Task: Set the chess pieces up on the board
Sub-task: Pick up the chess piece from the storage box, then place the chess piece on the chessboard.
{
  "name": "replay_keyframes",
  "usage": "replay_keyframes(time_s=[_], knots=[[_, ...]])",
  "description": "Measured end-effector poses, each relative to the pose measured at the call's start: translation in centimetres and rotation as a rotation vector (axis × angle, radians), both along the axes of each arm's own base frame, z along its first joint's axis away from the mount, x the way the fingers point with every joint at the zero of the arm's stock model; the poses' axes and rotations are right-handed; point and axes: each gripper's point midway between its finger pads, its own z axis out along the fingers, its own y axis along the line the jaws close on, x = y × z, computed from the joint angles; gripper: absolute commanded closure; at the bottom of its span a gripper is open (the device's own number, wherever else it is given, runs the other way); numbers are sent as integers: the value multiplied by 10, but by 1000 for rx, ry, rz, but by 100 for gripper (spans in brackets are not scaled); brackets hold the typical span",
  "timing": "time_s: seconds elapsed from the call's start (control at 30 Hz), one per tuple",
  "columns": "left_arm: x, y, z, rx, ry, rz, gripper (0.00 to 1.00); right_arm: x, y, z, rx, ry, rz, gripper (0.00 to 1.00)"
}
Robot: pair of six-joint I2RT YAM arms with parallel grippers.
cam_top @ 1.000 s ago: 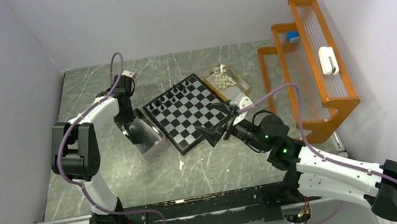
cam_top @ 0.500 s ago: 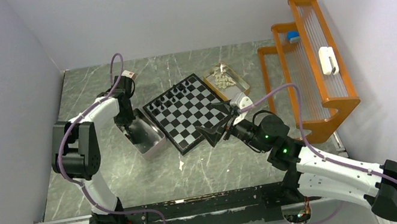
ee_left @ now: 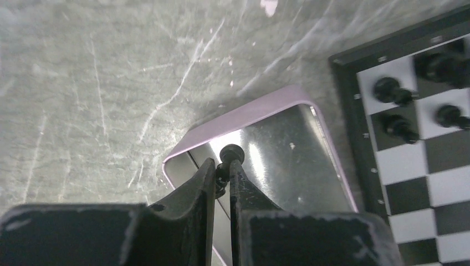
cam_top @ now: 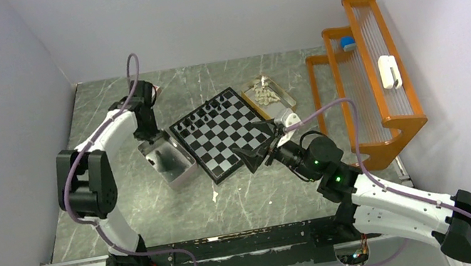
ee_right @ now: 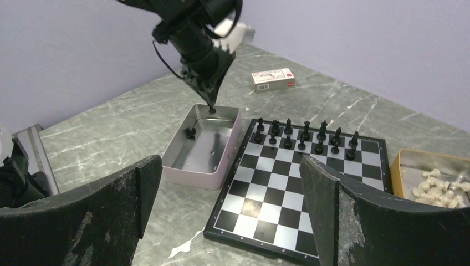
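The board (cam_top: 224,146) lies mid-table; black chess pieces (cam_top: 210,112) fill its two far rows, also in the right wrist view (ee_right: 305,136). My left gripper (cam_top: 149,137) is shut on a black pawn (ee_left: 231,153) and holds it above the far end of the pink metal tin (cam_top: 182,174). The right wrist view shows that pawn (ee_right: 213,111) hanging over the tin (ee_right: 194,174), where one black piece (ee_right: 191,132) lies inside. My right gripper (cam_top: 257,147) is open and empty, high over the board's near right corner (ee_right: 288,194). Cream-white pieces (cam_top: 268,95) lie in the tan tray.
An orange rack (cam_top: 368,82) stands at the right with a blue thing and a white thing on it. A small white box (ee_right: 271,79) lies behind the tin. A white scrap (cam_top: 215,196) lies on the table in front of the board.
My left gripper has risen out of the tin and moved toward its far end with the black pawn in it. The right arm has not moved.
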Motion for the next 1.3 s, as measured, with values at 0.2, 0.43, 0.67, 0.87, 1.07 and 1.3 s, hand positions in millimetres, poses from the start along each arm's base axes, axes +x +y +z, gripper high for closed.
replay_keyframes(time_s=[0.2,0.43,0.67,0.87,1.07,1.3], knots=[[18,-20,52,-28,-113,-56,91,10,-8,-8,30,103,-84,0],[13,-83,76,-79,-162,-206,89,25,-21,-14,40,193,-211,1],[-5,-164,79,-132,-157,-393,87,23,-35,-3,103,205,-255,3],[-21,-206,45,-145,-90,-482,88,24,-37,-20,61,249,-279,2],[-31,-221,2,-113,-4,-515,87,24,-37,-24,32,269,-279,2],[-31,-236,-6,-134,-15,-519,73,25,-37,-24,16,277,-285,2]])
